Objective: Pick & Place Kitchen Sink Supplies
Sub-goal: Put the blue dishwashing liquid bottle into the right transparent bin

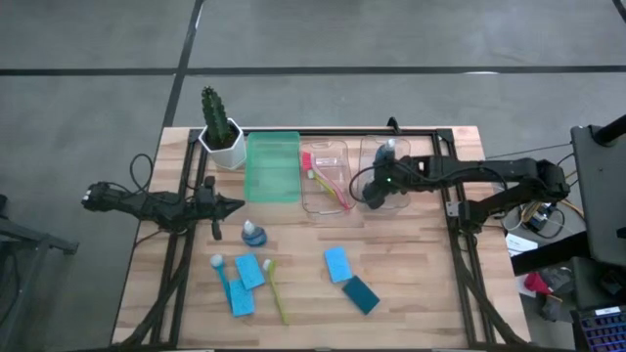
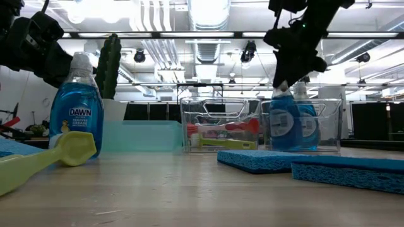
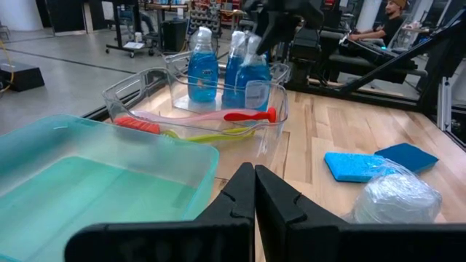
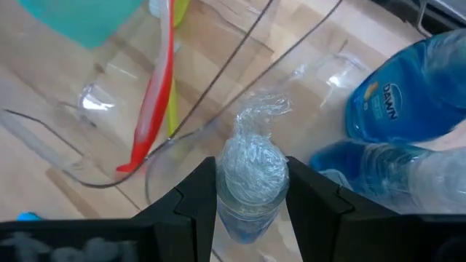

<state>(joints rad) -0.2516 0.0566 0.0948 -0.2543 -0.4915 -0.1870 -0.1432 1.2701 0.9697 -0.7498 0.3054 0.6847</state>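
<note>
Wooden slatted table held everything. Translucent green plastic bin sat at the far edge beside the green cactus in a white pot. Next to it, the clear plastic bin with pink and yellow-green long-handled brushes inside. Then the second clear plastic bin, holding two blue-liquid bottles with pale caps.

My right end effector was over that second clear bin, clamped on the pale cap of a small blue-liquid bottle; the bottle was inside the bin, beside the other two bottles. Judged step: placing this bottle. Next move would call for letting go once it stood steady, then lifting straight up so I didn't knock its neighbours or the bin wall.

My left end effector was clenched and empty, hovering near the green bin, with one more blue-liquid bottle on the table just beside it.

Left to sort on the table: a yellow-green long-handled brush, a blue brush, two light blue flat rectangular sponges, another light blue sponge and a darker teal sponge touching it.
</note>
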